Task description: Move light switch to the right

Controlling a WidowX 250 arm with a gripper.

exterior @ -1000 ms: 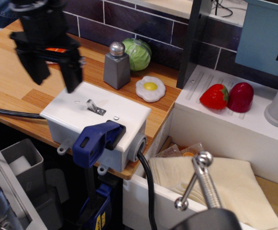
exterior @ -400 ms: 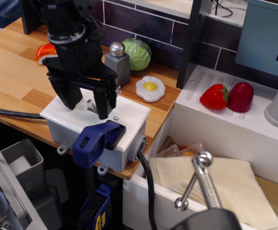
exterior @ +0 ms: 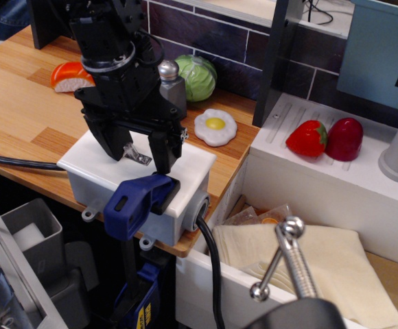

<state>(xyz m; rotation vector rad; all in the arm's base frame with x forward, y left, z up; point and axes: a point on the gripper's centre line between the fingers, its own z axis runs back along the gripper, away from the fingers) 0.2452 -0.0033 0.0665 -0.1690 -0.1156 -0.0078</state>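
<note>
The light switch (exterior: 136, 153) is a small silver toggle lever on a metal plate on top of a white plastic box (exterior: 192, 171). The lever leans to the upper left. My black gripper (exterior: 137, 151) is open and hangs low over the box. Its two fingers stand on either side of the lever, one at the left (exterior: 109, 143) and one at the right (exterior: 163, 152). I cannot tell whether either finger touches the lever.
A blue clamp (exterior: 138, 199) grips the box's front edge. A grey salt shaker (exterior: 171, 86), green cabbage (exterior: 199, 77), fried egg (exterior: 215, 127) and orange piece (exterior: 67, 75) lie behind. A white sink unit (exterior: 322, 171) with a strawberry (exterior: 307, 138) stands right. A cable (exterior: 20, 162) runs left.
My gripper has moved right and down from the left rear of the box and now straddles the lever. The lever still leans left.
</note>
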